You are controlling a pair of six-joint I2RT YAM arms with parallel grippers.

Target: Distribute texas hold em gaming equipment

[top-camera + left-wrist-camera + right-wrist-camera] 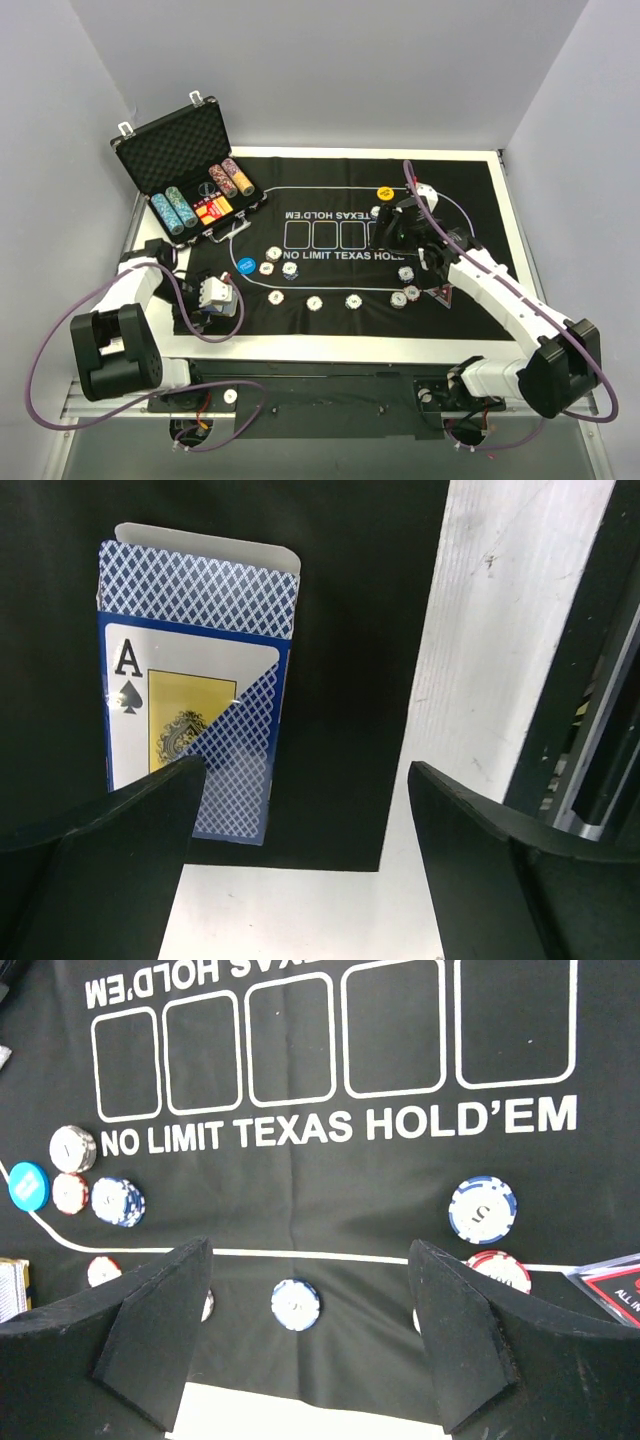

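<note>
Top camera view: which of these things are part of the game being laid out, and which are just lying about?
Part of the job:
loose poker chips
stacked poker chips
yellow button
blue button
playing-card box
black case
felt mat

Just lying about:
nothing

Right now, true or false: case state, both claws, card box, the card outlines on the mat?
1. The case stands open. True.
2. The left claw is shut on the card box. False: its fingers stand wide apart, and the box lies flat on the mat.
3. The right claw is open and empty. True.
4. Cards fill the five printed outlines. False: all five are bare.
</note>
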